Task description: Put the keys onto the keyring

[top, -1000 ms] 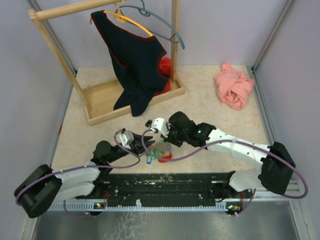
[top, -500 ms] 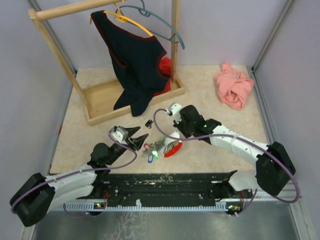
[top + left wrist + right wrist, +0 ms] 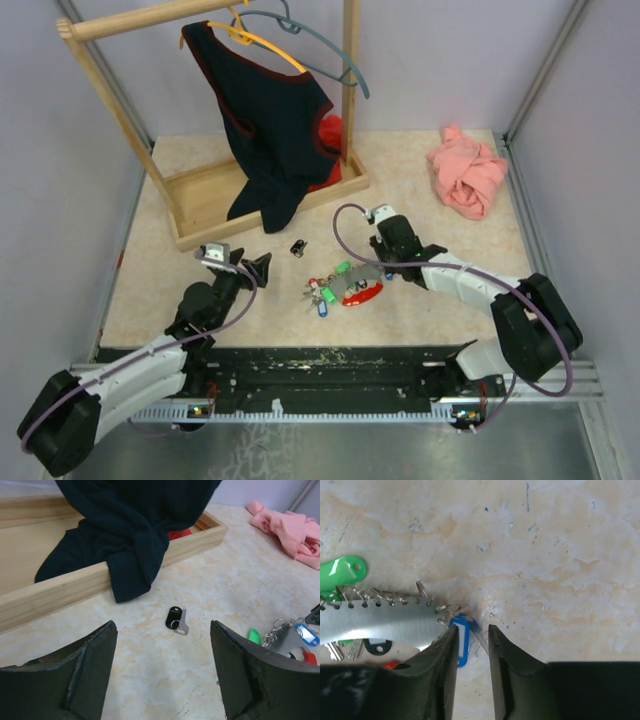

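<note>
The left gripper (image 3: 252,266) was held level, well above the bench (image 3: 440,215), to the left of the keys and apart from them. Its fingers (image 3: 80,670) stood wide apart, gripping nothing.

The keys (image 3: 328,290) lay in a loose bunch on the bench between the two grippers, their coloured heads fanned out. Among them were a green tag (image 3: 341,570) and a blue tag (image 3: 462,644), with a red piece (image 3: 362,294) on the bunch's right side. In the right wrist view a silvery strip (image 3: 380,622) ran across the bunch, with small wire rings (image 3: 449,609) along its edge.

The right gripper (image 3: 473,630) pointed down at the right end of the bunch. Its fingers (image 3: 520,690) were a narrow gap apart. The blue tag showed in that gap, and I could not tell whether they touched it.

Just beyond the bunch a black key fob (image 3: 175,617) lay alone on the bench. Farther back stood a wooden rack (image 3: 200,205) with a dark garment (image 3: 270,120) hanging from it down into its base tray. A pink cloth (image 3: 468,172) lay crumpled at the far right.
</note>
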